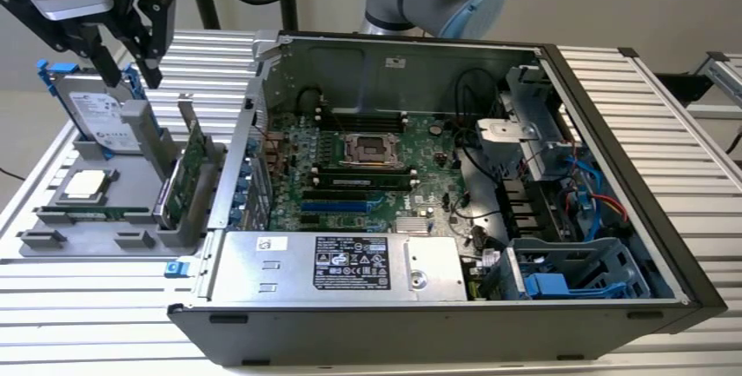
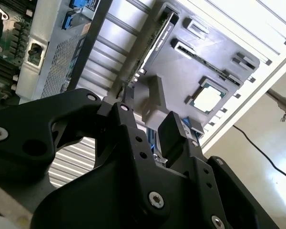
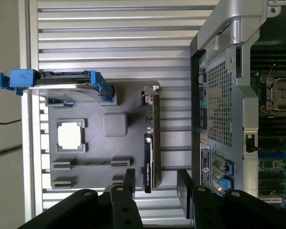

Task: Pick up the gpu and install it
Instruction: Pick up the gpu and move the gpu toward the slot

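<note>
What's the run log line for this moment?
gripper: open, empty, over holder | gpu: upright in holder, not gripped | case: open | stage: gpu not yet picked

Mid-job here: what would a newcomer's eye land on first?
The open computer case, its motherboard exposed, sits at the exterior view's middle. At the exterior view's left, the open gripper hangs empty above a grey tray, where the gpu stands on edge beside a blue-railed hard drive.

We note the exterior view overlooks the computer case (image 1: 406,334) obliquely; both wrist views look past the gripper (image 3: 156,182) onto the grey tray (image 3: 93,143).
</note>
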`<state>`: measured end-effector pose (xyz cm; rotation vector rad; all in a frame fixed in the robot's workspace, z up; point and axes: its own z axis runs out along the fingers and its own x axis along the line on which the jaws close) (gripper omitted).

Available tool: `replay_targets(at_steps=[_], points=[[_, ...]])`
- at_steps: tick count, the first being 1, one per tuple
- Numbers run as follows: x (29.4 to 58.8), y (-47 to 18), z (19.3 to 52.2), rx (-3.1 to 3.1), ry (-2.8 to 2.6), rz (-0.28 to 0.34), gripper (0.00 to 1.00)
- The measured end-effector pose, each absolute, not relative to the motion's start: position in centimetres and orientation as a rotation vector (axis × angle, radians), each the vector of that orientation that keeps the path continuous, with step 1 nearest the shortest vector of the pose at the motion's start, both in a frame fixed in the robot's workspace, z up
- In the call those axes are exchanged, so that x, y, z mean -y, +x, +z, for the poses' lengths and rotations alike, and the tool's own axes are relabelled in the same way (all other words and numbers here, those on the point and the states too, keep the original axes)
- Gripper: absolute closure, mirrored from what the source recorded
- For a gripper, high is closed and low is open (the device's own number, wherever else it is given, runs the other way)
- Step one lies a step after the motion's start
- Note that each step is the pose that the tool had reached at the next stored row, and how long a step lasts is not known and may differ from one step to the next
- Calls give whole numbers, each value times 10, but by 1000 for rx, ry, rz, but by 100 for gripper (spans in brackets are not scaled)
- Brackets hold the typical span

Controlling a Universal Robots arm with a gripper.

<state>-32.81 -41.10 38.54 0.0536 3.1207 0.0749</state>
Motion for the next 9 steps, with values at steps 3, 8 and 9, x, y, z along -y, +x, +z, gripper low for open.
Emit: replay_targets(at_steps=[3, 8, 9], points=[[411, -328, 385, -3121, 54, 75, 0], [411, -328, 384, -3121, 54, 75, 0], [411, -328, 384, -3121, 54, 75, 0]])
